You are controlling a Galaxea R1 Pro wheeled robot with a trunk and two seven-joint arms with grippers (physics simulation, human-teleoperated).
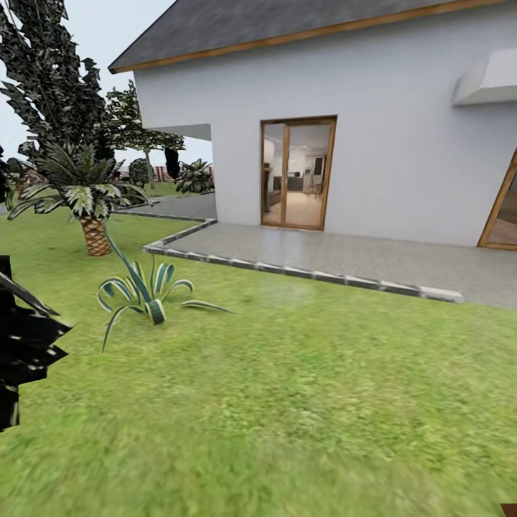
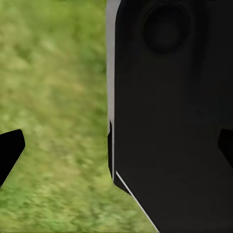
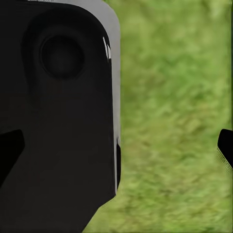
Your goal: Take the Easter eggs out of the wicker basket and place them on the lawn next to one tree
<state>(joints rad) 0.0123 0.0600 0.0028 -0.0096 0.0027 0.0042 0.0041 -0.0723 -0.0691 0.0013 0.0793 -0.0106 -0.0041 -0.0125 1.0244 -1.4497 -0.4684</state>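
Observation:
The lawn (image 1: 301, 402) spreads green and mottled across the head view. The Easter eggs and the wicker basket are out of view. A tree (image 1: 54, 86) with a dark speckled crown rises at the far left, and a smaller one (image 1: 140, 133) with a slender trunk stands behind it. My left gripper (image 2: 116, 148) is open, its fingertips (image 2: 10, 151) wide apart over grass (image 2: 53, 97) and the robot's black body (image 2: 174, 121). My right gripper (image 3: 117, 148) is open too, with nothing between its fingertips (image 3: 225, 145) above the grass (image 3: 170, 97).
A white house (image 1: 345, 122) with a glass door (image 1: 298, 174) stands ahead behind a grey paved patio (image 1: 345, 255) with a stone kerb. A short palm (image 1: 90, 201) and a spiky striped plant (image 1: 147, 291) stand at the left. Dark foliage (image 1: 21, 345) juts in at the left edge.

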